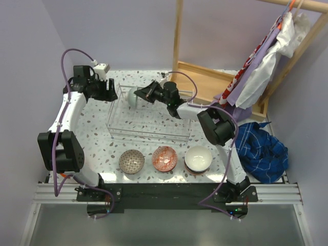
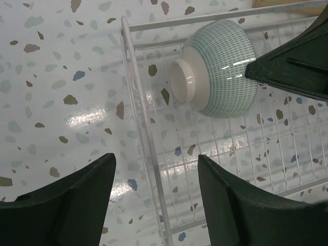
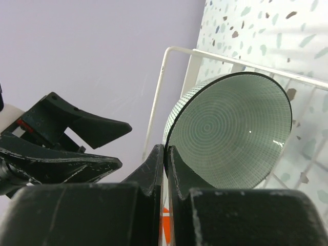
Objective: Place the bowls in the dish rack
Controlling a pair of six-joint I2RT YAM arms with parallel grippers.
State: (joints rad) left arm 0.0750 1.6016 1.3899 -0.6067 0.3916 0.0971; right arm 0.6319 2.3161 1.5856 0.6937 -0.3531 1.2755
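Elbow (image 1: 218,125) bent — right gripper (image 1: 139,94) reaches left, pinching green bowl (image 1: 131,98) over rack (image 1: 148,135).

glossy, probably ceramic green bowl (image 2: 225,66)

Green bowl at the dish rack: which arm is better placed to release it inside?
Right. The right fingers are shut on the rim of the green bowl, holding it on edge at the far left corner of the dish rack. The left fingers stand open and empty over the rack's left wall.
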